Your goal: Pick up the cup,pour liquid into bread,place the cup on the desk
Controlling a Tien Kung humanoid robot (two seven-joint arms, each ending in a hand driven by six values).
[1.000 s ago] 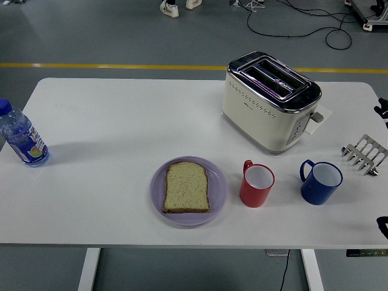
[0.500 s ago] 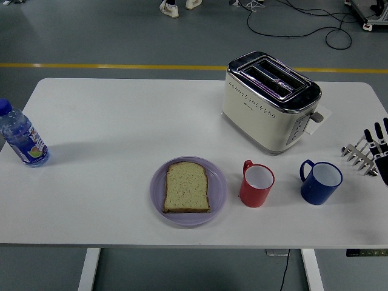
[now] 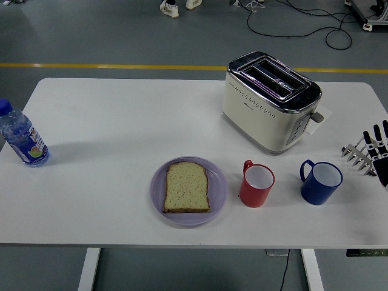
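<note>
right hand (image 3: 381, 153) barely shifted since half second ago, fingers apart, empty, at right edge. blue cup (image 3: 321, 182) near it, red cup (image 3: 257, 184) beside bread (image 3: 187, 187). we fear knocking toast rack (image 3: 364, 153).

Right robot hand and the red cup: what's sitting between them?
In the head view, the blue cup stands between the right robot hand and the red cup.

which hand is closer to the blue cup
Right. The right hand is at the table's right edge, just right of the blue cup, not touching it. The left hand isn't in view.
</note>
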